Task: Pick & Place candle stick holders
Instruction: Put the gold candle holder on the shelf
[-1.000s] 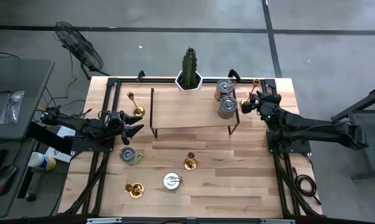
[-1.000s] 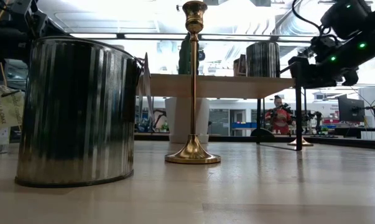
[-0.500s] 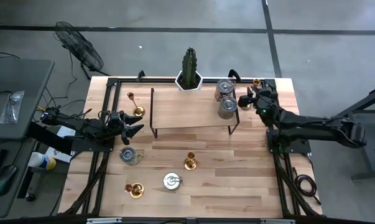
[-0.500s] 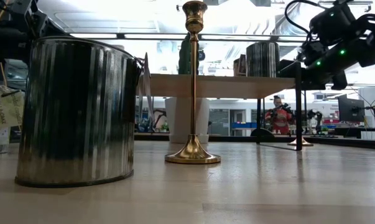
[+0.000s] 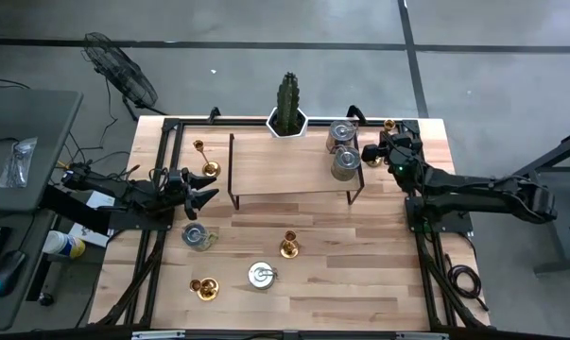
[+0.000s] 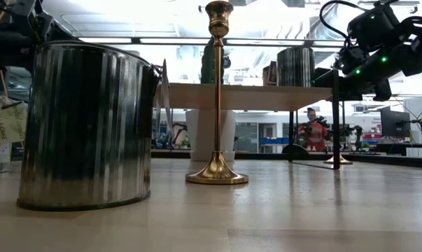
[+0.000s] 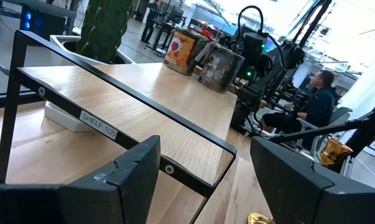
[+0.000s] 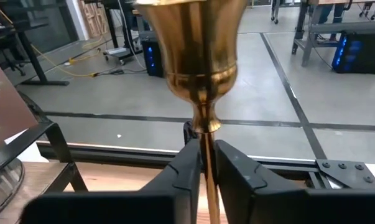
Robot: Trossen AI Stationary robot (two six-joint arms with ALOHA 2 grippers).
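From above, my right gripper (image 5: 379,151) is at the far right corner beside the shelf (image 5: 289,170). My left gripper (image 5: 201,194) waits open. In my right wrist view, my fingers (image 8: 190,165) pinch the candle stick holder (image 8: 199,56) stem.

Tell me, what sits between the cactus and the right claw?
In the high view, two silver tins on the shelf lie between the cactus and the right gripper.

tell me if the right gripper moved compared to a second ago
Yes. In the high view the right gripper has shifted toward the table's far edge, nearer the silver tins on the shelf, and now pinches a tall brass candle holder's stem.
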